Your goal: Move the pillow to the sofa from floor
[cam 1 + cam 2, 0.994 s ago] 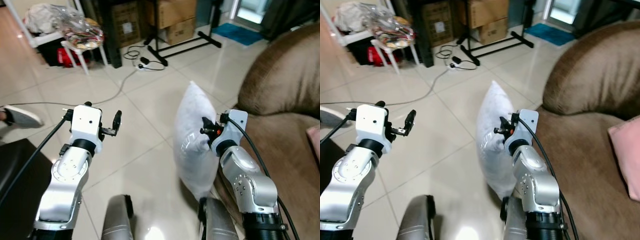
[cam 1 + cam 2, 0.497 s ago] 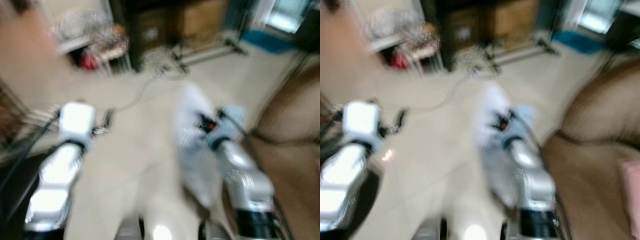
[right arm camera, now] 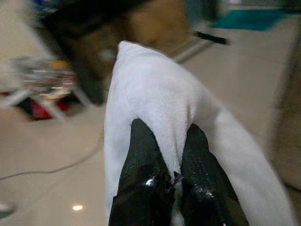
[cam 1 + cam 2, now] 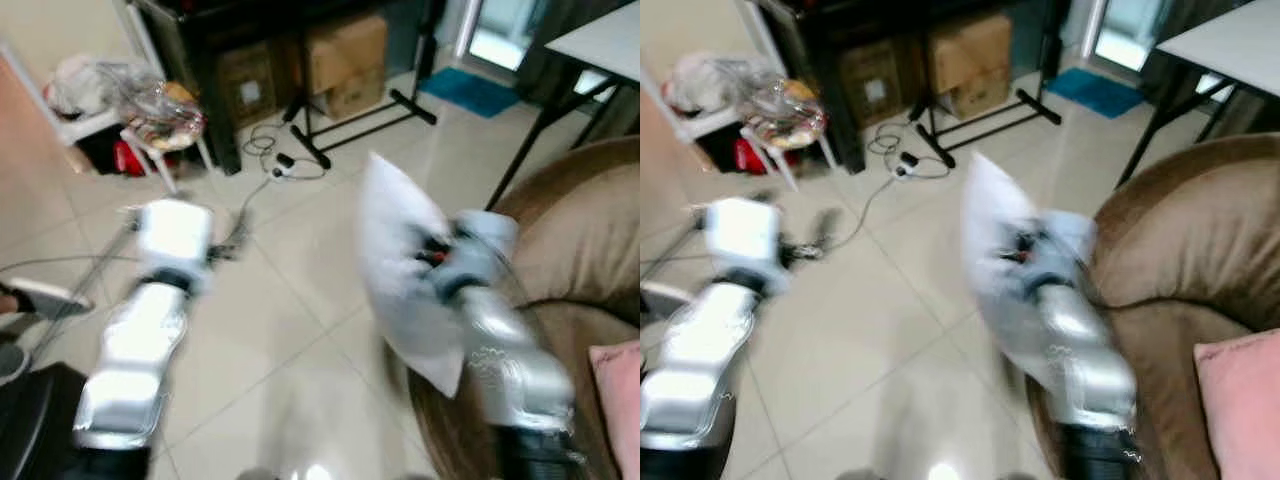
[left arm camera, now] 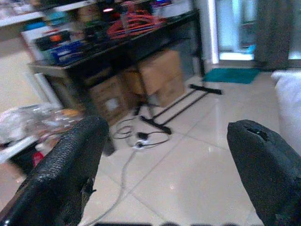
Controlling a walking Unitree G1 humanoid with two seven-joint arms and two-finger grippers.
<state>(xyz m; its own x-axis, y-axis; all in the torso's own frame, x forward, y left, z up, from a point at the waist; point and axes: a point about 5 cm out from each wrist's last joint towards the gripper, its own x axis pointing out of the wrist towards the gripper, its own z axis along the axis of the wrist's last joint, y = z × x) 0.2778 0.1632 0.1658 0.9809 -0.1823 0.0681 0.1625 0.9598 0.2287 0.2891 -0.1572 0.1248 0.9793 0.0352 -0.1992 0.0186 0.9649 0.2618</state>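
The right gripper (image 3: 171,165) is pinching a fold of the soft white fabric pillow (image 3: 160,99) between its two long black fingers (image 3: 143,155), which are pressing together on the cloth with only a thin ridge of it between them. The pillow is hanging off the pale glossy tiled floor (image 4: 300,300), standing tall and tilted in front of the right silver arm (image 4: 510,350), just beside the rounded arm of the brown plush sofa (image 4: 1200,240). Its lower corner is pointing down near the sofa's front edge; the head views are blurring, so whether it is touching the sofa there is hard to say.

The left gripper (image 5: 169,155) is holding its textured black fingers (image 5: 70,165) wide apart with nothing between them, out over the bare tiles well to the left of the pillow. The left silver arm (image 4: 140,340) is reaching forward at about the same height as the right one.

A pink cushion (image 4: 1245,400) is lying on the sofa seat at the right edge. Farther back, brown cardboard boxes (image 4: 345,55) are sitting under a dark table, with a black floor stand (image 4: 350,115) and a coiled cable (image 4: 275,160) in front of them. A white stool carrying plastic-wrapped goods (image 4: 160,100) is standing to the left, and a teal mat (image 4: 470,90) is lying by the doorway.
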